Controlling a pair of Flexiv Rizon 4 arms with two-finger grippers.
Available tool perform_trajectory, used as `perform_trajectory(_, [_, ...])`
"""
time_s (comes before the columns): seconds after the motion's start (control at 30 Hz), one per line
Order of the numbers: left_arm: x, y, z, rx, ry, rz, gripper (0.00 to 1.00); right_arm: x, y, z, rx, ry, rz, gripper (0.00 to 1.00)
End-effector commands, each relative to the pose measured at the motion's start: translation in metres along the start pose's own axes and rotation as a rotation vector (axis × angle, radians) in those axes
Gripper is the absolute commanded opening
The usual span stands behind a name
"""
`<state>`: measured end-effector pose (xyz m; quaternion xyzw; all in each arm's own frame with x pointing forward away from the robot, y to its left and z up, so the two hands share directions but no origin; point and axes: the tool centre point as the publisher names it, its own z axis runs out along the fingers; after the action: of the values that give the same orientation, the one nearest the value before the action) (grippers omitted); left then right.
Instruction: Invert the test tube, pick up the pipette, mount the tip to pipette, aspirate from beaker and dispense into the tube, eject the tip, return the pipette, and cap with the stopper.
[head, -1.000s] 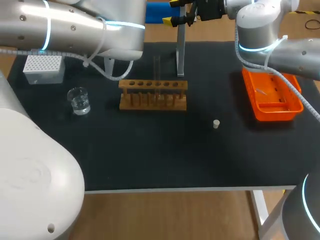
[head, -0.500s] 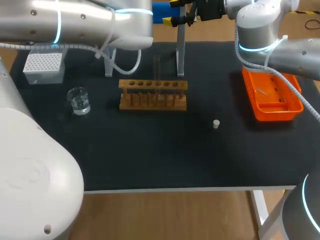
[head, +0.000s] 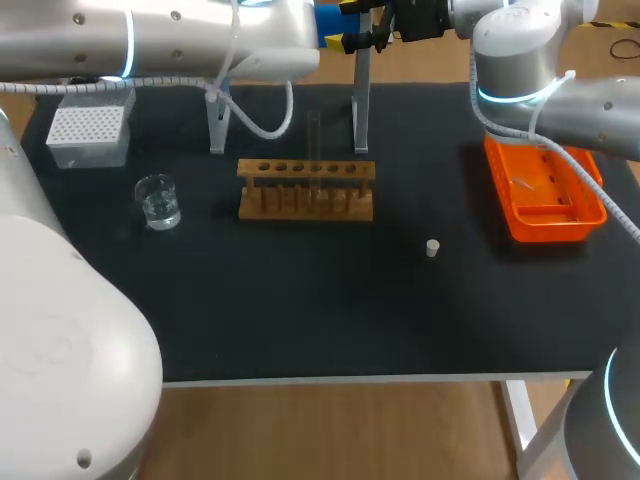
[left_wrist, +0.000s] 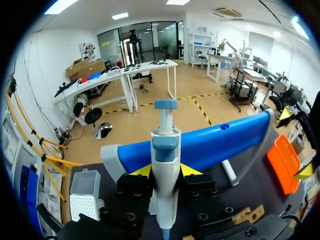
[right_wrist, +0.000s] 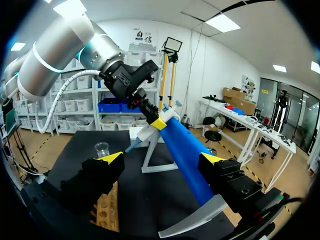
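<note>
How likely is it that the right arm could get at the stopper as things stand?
Probably yes: the stopper stands alone on the bare mat on that arm's side, and the right gripper has open jaws gripping nothing.

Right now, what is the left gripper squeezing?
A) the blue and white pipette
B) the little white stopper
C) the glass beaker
A: in the left wrist view, the left gripper's yellow tips press the pipette from both sides.

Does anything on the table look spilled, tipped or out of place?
Nothing stands out: the beaker is upright with no spill, the test tube stands straight in the rack, the stopper sits alone on the table, and the left end effector holds the pipette.
</note>
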<state>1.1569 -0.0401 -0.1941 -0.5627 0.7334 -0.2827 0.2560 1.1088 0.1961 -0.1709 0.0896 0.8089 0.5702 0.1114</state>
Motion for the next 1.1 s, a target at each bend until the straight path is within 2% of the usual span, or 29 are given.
perform_trajectory(0.03, [0.000,-0.004,0.002,-0.025,0.004,0.002,0.00,-0.001,0.000,-0.001,0.002,0.004,0.001,1.00])
perform_trajectory(0.07, [0.000,-0.004,0.002,-0.026,0.005,0.003,0.01,-0.001,0.000,-0.001,0.002,0.004,0.001,1.00])
perform_trajectory(0.13, [0.001,-0.004,0.002,-0.028,0.008,0.003,0.36,-0.001,0.000,-0.001,0.002,0.004,0.001,1.00])
perform_trajectory(0.17, [0.001,-0.004,0.003,-0.028,0.008,0.003,0.50,-0.001,0.000,-0.001,0.002,0.004,0.001,1.00])
perform_trajectory(0.2, [0.002,-0.004,0.003,-0.029,0.009,0.004,0.91,-0.001,0.000,-0.001,0.002,0.004,0.001,1.00])
perform_trajectory(0.23, [0.002,-0.004,0.003,-0.030,0.010,0.004,1.00,-0.001,0.000,-0.001,0.002,0.004,0.001,1.00])
perform_trajectory(0.77, [0.006,-0.003,-0.001,-0.031,0.012,0.000,1.00,-0.001,0.000,-0.001,0.002,0.004,0.001,1.00])
perform_trajectory(1.1, [0.012,-0.001,-0.022,-0.011,0.032,0.011,1.00,-0.001,0.000,-0.001,0.002,0.004,0.001,1.00])
